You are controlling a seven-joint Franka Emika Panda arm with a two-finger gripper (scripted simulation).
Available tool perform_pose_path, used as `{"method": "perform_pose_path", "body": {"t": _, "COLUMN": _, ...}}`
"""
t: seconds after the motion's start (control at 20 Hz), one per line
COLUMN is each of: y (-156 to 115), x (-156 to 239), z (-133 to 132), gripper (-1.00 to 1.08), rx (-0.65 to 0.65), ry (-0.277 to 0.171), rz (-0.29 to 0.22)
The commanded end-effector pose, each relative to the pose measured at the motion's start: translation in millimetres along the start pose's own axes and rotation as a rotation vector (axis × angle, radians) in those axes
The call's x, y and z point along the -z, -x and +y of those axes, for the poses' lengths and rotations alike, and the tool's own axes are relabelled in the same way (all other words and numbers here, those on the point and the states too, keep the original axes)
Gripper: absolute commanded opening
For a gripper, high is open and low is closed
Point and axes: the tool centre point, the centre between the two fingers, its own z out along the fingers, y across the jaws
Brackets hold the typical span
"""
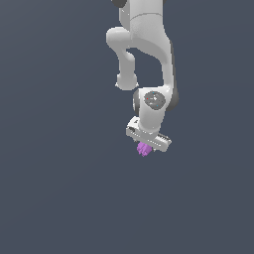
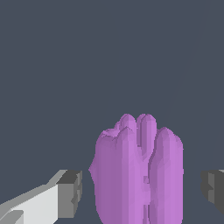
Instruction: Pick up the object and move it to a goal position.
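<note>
Closest to the wrist camera, the object (image 2: 138, 173), a bright purple lump with rounded, ribbed lobes, is seen filling the space between the two dark grey fingertips (image 2: 72, 192) of the gripper (image 2: 142, 190). A clear gap of plain background is visible on each side of the lump, so the fingers are spread wider than it and no contact is shown. In the exterior view, the white gripper (image 1: 147, 145) is seen pointing down from the arm (image 1: 149, 54), with the purple object (image 1: 144, 149) showing just beneath its body. The step in hand is judged to be the grasp itself: the fingers are placed around the object but have not yet been closed on it. The next move is judged to call for the fingers to be brought together evenly on the lobed sides, then a lift. The lower part of the lump is cut off in the wrist view, and whether it rests on the flat slate-blue surface cannot be told. No goal marker is visible in either view.
</note>
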Motion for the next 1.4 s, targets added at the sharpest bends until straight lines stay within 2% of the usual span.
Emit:
{"method": "perform_pose_path", "body": {"t": 0.0, "y": 0, "x": -9, "z": 0, "gripper": 1.00, "rx": -0.001, "ry": 0.000, "rz": 0.001}}
{"method": "perform_pose_path", "body": {"t": 0.2, "y": -1, "x": -14, "z": -1, "gripper": 1.00, "rx": -0.001, "ry": 0.000, "rz": 0.001}}
{"method": "perform_pose_path", "body": {"t": 0.25, "y": -1, "x": -14, "z": -1, "gripper": -1.00, "rx": -0.001, "ry": 0.000, "rz": 0.001}}
{"method": "perform_pose_path", "body": {"t": 0.9, "y": -2, "x": -10, "z": 1, "gripper": -1.00, "rx": 0.000, "ry": -0.002, "rz": 0.002}}
{"method": "perform_pose_path", "body": {"t": 1.15, "y": -9, "x": 3, "z": 17, "gripper": -1.00, "rx": 0.000, "ry": -0.002, "rz": 0.002}}
{"method": "perform_pose_path", "body": {"t": 1.35, "y": -21, "x": 22, "z": 42, "gripper": -1.00, "rx": -0.001, "ry": -0.002, "rz": 0.001}}
